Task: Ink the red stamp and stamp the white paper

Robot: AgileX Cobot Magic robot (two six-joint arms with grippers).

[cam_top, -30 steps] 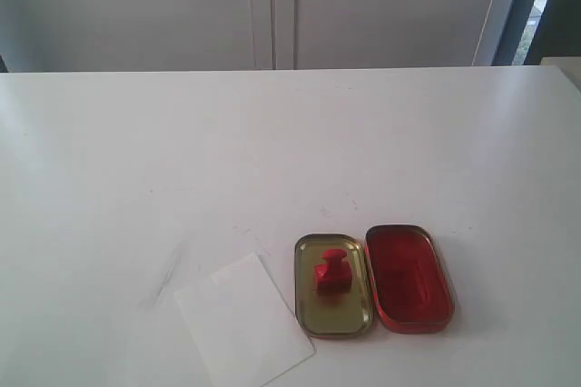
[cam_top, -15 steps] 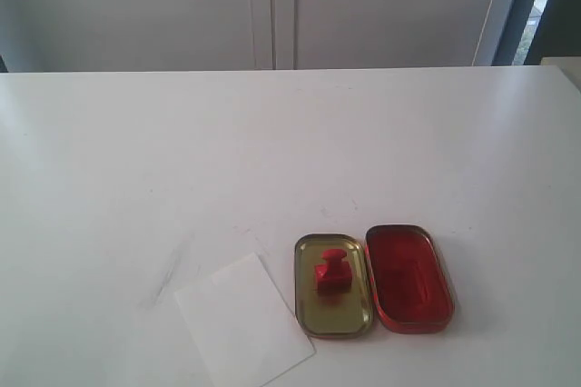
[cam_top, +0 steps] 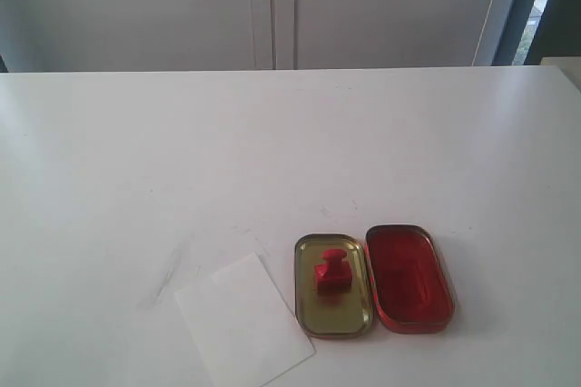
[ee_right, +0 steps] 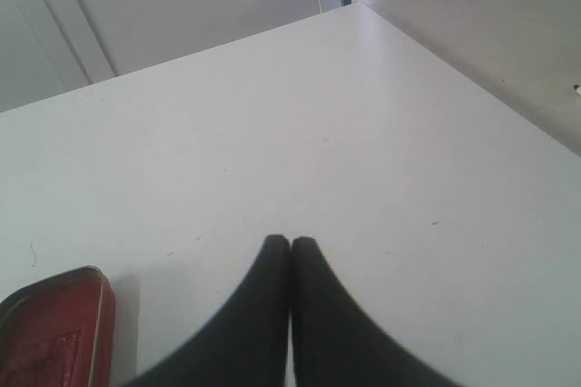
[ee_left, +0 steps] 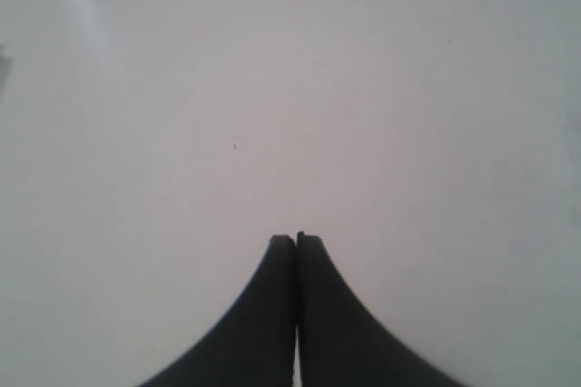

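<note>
Red stamp [cam_top: 332, 272] and white paper [cam_top: 241, 323] seen only from exterior view, left tool [ee_left: 296, 240], right tool [ee_right: 290, 242] pinched together, empty

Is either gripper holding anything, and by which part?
Nothing. Left gripper and right gripper: jaws shut, empty. The small red block stamp stands free in the gold oval tin lid.

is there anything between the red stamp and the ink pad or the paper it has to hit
Nothing visible blocks either path. The red stamp stands inside the gold lid, so only the lid's low rim lies between it and the ink pad tin on one side and the white paper on the other.
</note>
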